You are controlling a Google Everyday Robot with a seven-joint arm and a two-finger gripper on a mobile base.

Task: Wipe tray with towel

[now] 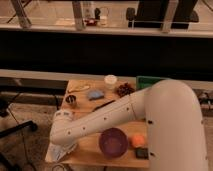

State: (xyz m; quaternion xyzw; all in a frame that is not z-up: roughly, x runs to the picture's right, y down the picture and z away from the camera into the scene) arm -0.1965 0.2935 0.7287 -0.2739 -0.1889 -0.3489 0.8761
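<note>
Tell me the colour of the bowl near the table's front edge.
Purple bowl, clearest in the camera view; the gripper is at the front left corner, over the towel.

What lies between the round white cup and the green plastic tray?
Camera view: a dark reddish spiky clump. The gripper is at the pale rumpled towel, front left.

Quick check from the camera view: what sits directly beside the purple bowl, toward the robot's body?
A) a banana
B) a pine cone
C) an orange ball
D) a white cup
C: the orange ball lies right next to the purple bowl; the arm ends near the towel at the table's front-left corner, its gripper closed.
</note>
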